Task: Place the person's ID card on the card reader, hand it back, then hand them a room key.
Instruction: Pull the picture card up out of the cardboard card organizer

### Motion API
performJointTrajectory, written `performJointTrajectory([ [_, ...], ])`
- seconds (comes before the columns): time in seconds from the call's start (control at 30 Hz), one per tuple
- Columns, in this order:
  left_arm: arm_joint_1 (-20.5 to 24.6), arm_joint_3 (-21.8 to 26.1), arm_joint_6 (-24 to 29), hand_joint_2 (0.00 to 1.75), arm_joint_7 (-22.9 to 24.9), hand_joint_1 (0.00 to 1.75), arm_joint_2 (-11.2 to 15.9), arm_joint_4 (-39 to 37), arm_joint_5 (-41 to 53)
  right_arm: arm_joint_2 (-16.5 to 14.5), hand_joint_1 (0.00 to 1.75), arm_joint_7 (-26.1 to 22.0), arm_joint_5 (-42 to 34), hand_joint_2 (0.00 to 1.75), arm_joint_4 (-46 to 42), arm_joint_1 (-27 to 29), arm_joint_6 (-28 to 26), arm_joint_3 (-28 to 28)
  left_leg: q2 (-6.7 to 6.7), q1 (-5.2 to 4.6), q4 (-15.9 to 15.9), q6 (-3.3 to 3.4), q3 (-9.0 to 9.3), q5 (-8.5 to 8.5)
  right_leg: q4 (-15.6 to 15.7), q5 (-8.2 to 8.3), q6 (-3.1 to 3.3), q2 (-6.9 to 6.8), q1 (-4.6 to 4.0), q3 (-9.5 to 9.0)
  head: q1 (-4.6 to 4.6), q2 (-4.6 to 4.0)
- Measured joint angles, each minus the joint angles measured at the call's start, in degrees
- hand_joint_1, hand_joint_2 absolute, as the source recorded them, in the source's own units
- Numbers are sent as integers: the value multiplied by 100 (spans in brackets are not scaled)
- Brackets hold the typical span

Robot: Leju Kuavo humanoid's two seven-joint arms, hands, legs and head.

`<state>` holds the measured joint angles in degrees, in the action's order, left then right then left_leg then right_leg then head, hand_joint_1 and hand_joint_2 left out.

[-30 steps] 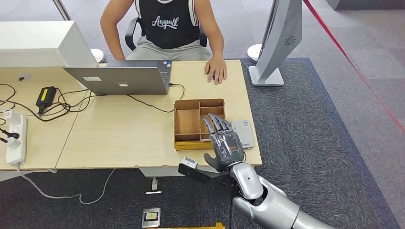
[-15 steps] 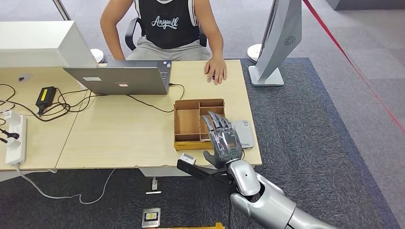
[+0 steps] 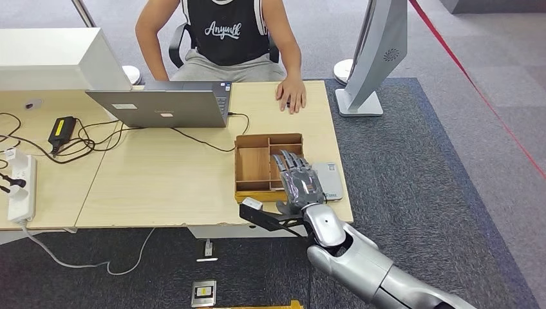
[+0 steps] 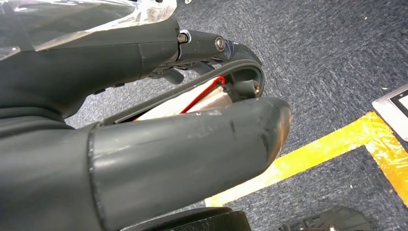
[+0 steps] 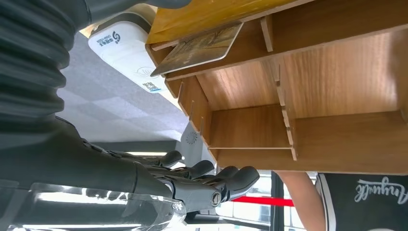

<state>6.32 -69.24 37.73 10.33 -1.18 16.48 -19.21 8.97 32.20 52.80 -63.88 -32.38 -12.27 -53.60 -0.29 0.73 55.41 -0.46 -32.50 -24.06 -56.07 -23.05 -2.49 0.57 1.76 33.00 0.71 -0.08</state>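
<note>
Since earlier, right hand (image 3: 297, 182) advanced over wooden tray (image 3: 252, 168), beside card reader (image 3: 328, 179); fingers spread, empty. Left hand (image 4: 144, 144): state indeterminate. Right wrist view: card (image 5: 199, 48) lies in a compartment; thin, stiff, slippery, so pinch its edge.

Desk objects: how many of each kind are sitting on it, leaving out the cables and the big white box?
Laptop: 1
Wooden organizer: 1
Card inside the organizer: 1
Card reader: 1
Power strip: 1
Power adapter: 1
Total: 6
</note>
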Motion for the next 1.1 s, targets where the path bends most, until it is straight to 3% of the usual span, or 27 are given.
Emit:
performJointTrajectory([
  [1.1,1,-3,2,0,-43,0,0,0,-126,-150,0,-238,-287,175,1056,-149,-367,1,0,0,0,0,2,-1,0,0,0,0,0,0,0,-1],
])
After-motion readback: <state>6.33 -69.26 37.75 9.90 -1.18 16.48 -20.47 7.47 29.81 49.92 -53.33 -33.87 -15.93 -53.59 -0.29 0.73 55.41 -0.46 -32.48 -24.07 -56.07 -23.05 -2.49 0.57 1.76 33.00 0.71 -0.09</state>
